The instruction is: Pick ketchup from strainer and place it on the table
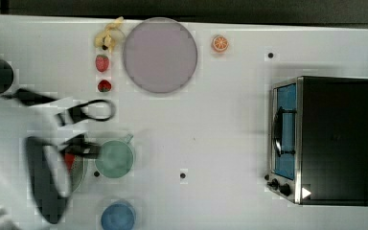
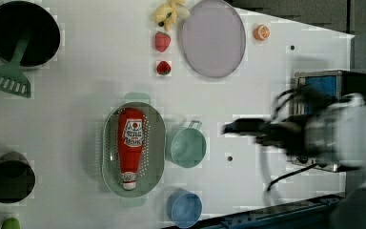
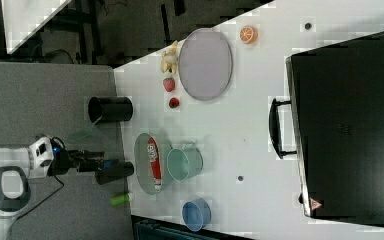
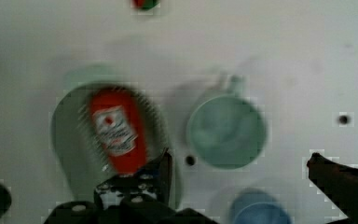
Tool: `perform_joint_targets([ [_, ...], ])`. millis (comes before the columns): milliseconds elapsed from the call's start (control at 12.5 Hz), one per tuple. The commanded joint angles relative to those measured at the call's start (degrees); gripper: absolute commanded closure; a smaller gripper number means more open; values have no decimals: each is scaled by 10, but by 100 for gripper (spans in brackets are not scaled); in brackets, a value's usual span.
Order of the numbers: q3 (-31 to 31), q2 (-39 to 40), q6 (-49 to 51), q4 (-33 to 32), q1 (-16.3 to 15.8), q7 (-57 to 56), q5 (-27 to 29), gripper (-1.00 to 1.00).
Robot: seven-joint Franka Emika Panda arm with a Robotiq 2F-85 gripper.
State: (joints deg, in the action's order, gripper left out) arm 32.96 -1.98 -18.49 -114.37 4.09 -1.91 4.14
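White laminate makes up the desk (image 2: 86, 62), the broadest thing we see, and on it sits the pale green strainer (image 2: 158, 143), its basin holding the ketchup (image 2: 131, 143), which lies flat with the white cap end toward the blue cup (image 2: 184, 208). The green cup (image 2: 187, 147) stands just beside the strainer's rim. Our tool (image 4: 237, 161) hovers above this cluster in the wrist view with its fingers spread wide apart, gripping nothing. We judge the main risk to be the crowding: a descent slightly off line could catch the strainer's rim or knock the green cup. The rounded, smooth bottle could also roll or squirt out of a pinch taken off-centre, and lifting it might drag the light strainer along.
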Motion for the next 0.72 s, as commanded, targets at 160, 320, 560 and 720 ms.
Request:
perform_joint_targets([
  [160, 62, 12, -87, -19, -12, 45, 1, -100],
  [320, 94, 44, -151, -51, -13, 46, -3, -100],
  [560, 113, 100, -274, -101, -16, 47, -30, -100],
  [720, 111, 141, -339, -122, -18, 72, -83, -100],
])
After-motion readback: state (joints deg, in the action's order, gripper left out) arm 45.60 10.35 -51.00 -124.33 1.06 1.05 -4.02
